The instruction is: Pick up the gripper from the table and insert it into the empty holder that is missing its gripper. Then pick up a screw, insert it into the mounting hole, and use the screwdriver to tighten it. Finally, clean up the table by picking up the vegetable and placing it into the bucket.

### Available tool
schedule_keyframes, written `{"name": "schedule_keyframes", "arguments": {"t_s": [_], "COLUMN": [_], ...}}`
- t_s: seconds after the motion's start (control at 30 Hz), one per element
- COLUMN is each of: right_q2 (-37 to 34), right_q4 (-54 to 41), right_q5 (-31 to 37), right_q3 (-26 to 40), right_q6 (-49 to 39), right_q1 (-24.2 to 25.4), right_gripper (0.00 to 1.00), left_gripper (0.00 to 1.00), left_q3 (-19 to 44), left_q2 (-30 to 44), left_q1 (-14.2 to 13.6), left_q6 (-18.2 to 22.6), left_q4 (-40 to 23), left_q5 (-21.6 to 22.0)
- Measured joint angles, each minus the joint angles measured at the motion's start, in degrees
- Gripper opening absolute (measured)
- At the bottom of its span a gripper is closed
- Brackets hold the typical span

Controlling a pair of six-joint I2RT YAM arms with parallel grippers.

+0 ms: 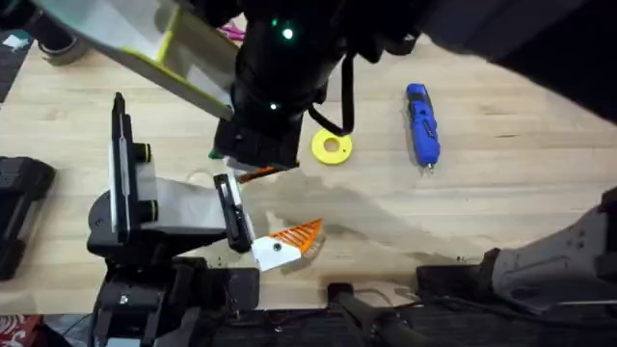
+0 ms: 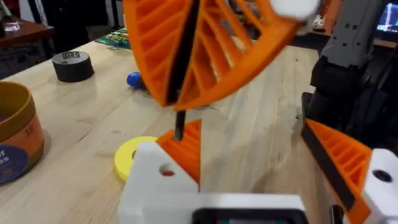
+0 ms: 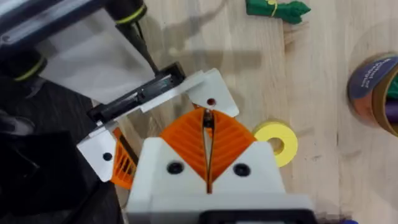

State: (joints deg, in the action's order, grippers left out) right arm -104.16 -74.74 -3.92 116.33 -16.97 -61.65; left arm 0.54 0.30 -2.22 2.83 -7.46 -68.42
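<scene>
- i see the right gripper [image 3: 208, 127] pressed together on a thin dark screw [image 3: 208, 118], just above the holder [image 3: 208, 93].
- left gripper [image 2: 249, 168]: spread, empty.

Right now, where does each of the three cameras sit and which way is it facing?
Overhead: fixed above the arm bases, looking down and forward at the table; one arm rises large and dark beneath it.
Left wrist: low, looking across the table toward the bucket, left gripper at the bottom edge.
Right wrist: looking down on the holder, right gripper shut on a screw.
Shared: the yellow disc shows in all three.
</scene>
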Motion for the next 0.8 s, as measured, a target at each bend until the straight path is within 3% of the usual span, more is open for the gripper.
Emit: {"name": "schedule_keyframes", "arguments": {"t_s": [0.8], "right_q2": [-1.1], "right_q4": [0.6], "right_q5": [0.0], "right_q3": [-0.2], "right_q6": [0.0], "right_q1": [0.0], "right_gripper": [0.005], "left_gripper": [0.985], "left_q3": [0.0], "left_q2": [0.0], "left_q1": [0.0], "left_q6": [0.0], "left_q4": [0.0], "left_q5": [0.0]}}
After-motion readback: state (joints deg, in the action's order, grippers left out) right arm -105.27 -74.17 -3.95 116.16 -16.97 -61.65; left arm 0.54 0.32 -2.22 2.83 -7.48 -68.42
